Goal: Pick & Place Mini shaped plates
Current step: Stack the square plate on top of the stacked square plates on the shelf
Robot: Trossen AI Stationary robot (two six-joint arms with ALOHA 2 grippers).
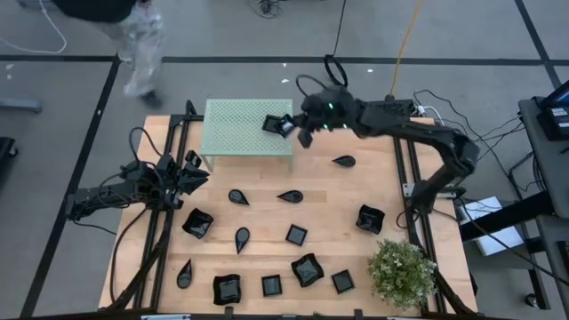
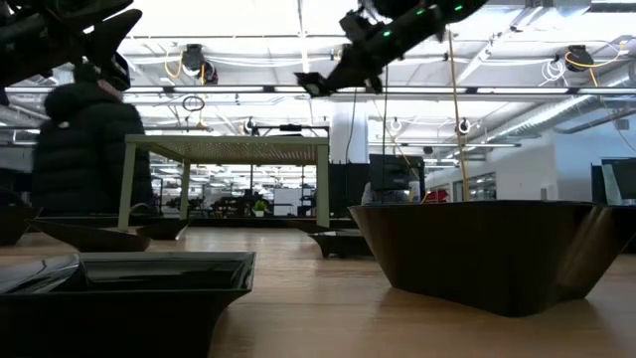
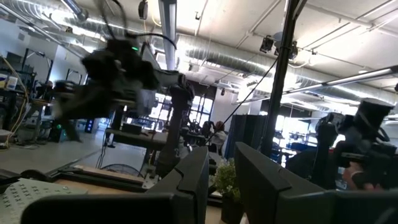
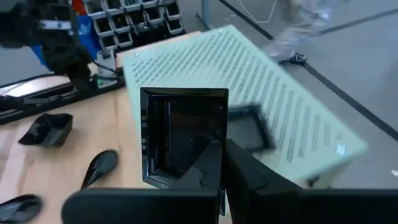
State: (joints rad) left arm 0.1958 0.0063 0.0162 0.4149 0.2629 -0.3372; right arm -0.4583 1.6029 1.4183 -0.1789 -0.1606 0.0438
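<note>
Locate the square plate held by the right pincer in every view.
High: square plate over the green platform's right side.
Low: upper centre, above the platform.
Left wrist: cannot tell.
Right wrist: centre, clamped by the right pincer.
Shared landmark: the green platform.

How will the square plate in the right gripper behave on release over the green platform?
Probably rigid: the square plate keeps its shape, pinched by one edge in the right gripper. Its glossy surface suggests it could slide. Hanging tilted above the green platform, it may land unevenly.

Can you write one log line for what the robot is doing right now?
right pincer: shut on square plate, above green platform | left pincer: waiting at table's left edge
</note>
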